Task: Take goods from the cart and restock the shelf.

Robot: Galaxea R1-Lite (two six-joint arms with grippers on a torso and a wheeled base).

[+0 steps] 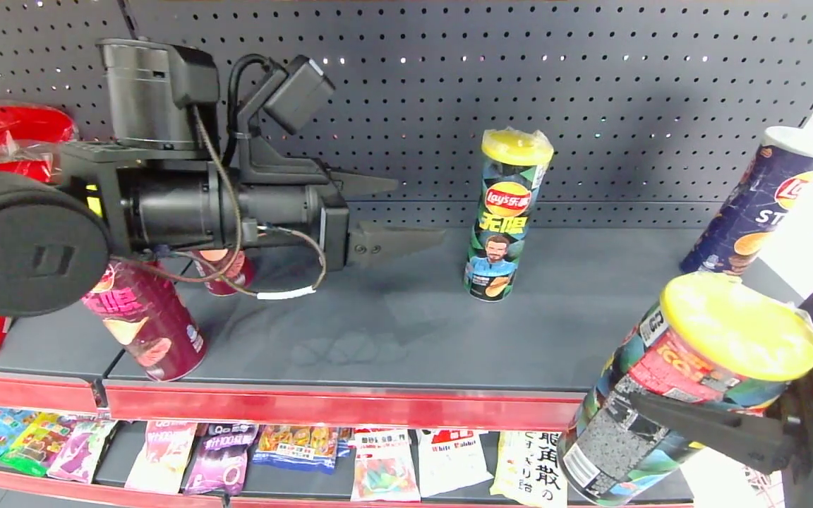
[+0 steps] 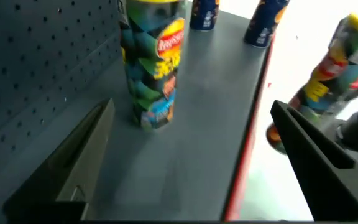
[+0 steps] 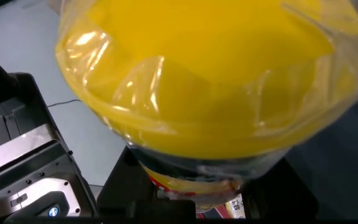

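Observation:
A chip can with a yellow lid (image 1: 509,212) stands upright on the grey shelf (image 1: 378,339), near the pegboard back. My left gripper (image 1: 406,212) hovers over the shelf just left of that can, open and holding nothing. In the left wrist view the standing can (image 2: 151,68) is ahead between the open fingers (image 2: 73,168). My right gripper (image 1: 636,416) is low at the right, in front of the shelf's red edge, shut on a second yellow-lidded chip can (image 1: 696,374), which is tilted. That can's lid (image 3: 210,74) looms close in the right wrist view.
Two maroon cans (image 1: 145,317) stand under my left arm. Dark blue cans (image 1: 759,204) stand at the shelf's right end. Red packets (image 1: 4,137) sit at the far left. Snack bags (image 1: 293,451) lie on the lower shelf. Bare shelf lies between the maroon and yellow-lidded cans.

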